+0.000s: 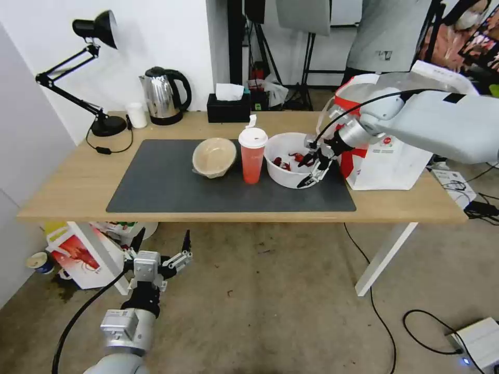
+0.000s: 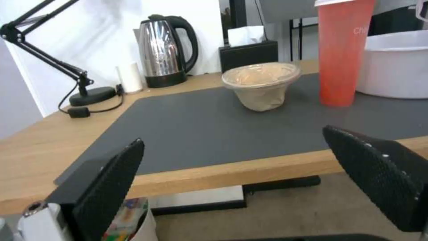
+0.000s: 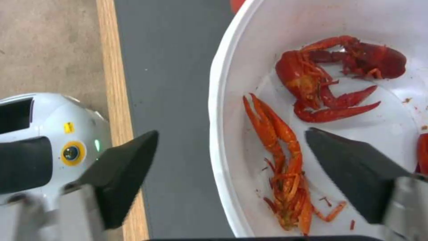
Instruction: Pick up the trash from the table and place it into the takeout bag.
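Head view: on the light-wood surface (image 1: pixel 73 182) a dark grey mat (image 1: pixel 171 187) carries, in a row, a beige paper bowl (image 1: pixel 214 157), a red drink cup with white lid (image 1: pixel 252 156) and a large white plastic bowl (image 1: pixel 286 169) holding red crayfish scraps (image 1: pixel 291 160). The takeout bag (image 1: pixel 384 156), white with a red panel, stands just beside the plastic bowl, on the side away from the cup. The right end effector (image 1: pixel 314 167) sits at the bowl's rim nearest the bag, fingers spread. The left end effector (image 1: pixel 162 248) hangs in front of the surface edge, over the floor, well apart from the mat, fingers spread and holding nothing.

Right wrist view: the right end effector (image 3: pixel 232 160) straddles the plastic bowl's wall (image 3: pixel 218 110), one finger outside over the mat (image 3: pixel 169 67), the other inside above the crayfish scraps (image 3: pixel 312 87); whether either finger touches the wall cannot be told.

Left wrist view: the left end effector (image 2: pixel 232 160) faces the surface edge; beyond it stand the paper bowl (image 2: pixel 260 85), the drink cup (image 2: pixel 341 53) and the plastic bowl (image 2: pixel 397 63), with a steel kettle (image 2: pixel 163 50), a black tissue box (image 2: pixel 247 53) and a black desk lamp (image 2: pixel 58 67) behind the mat
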